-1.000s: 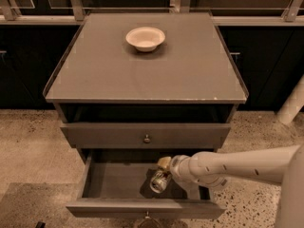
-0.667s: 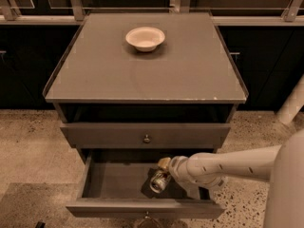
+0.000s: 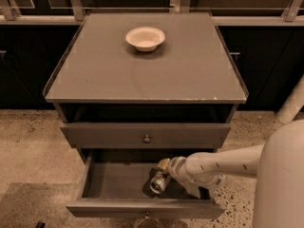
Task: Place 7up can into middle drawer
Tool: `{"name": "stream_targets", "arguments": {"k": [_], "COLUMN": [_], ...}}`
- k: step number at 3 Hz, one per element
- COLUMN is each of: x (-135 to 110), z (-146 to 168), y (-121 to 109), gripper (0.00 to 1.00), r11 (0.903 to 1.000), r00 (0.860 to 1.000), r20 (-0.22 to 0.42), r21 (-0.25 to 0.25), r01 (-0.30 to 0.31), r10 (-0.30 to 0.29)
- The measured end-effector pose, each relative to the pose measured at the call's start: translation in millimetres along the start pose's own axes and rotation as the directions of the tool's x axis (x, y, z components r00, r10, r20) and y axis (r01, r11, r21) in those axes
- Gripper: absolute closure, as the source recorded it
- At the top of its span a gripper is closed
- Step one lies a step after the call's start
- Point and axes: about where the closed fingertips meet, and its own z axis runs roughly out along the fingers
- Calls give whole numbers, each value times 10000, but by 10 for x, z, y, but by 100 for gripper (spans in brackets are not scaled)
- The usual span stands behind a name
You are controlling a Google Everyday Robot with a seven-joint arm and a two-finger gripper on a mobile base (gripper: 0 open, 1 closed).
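The 7up can (image 3: pixel 159 182), silver with a green-and-white label, lies tilted inside the open middle drawer (image 3: pixel 114 185), right of its centre and low over the drawer floor. My gripper (image 3: pixel 164 169) reaches in from the right on a white arm and is opening at the can's upper end. The drawer is pulled out, and its front rim (image 3: pixel 142 207) is nearest the camera.
The closed grey drawer front (image 3: pixel 146 135) with a round knob sits just above the arm. A pale round bowl (image 3: pixel 145 38) stands at the back of the cabinet top (image 3: pixel 190 75). My white body (image 3: pixel 280 179) fills the lower right. The floor is speckled.
The can and gripper have barely moved. More of my white body now shows at the lower right.
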Motion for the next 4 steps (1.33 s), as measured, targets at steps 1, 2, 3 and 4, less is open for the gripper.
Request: {"name": "stream_targets", "arguments": {"k": [1, 2, 3, 4], "x": [0, 0, 1, 0], "z": [0, 0, 1, -1], "y": [0, 0, 0, -1], "gripper": [57, 34, 11, 0], "r11": [10000, 10000, 10000, 10000], "r00": [10000, 10000, 10000, 10000], "r20": [-1, -1, -1, -2], "r21": [0, 0, 0, -1], "r01": [0, 0, 1, 0], "r10": [0, 0, -1, 0]}}
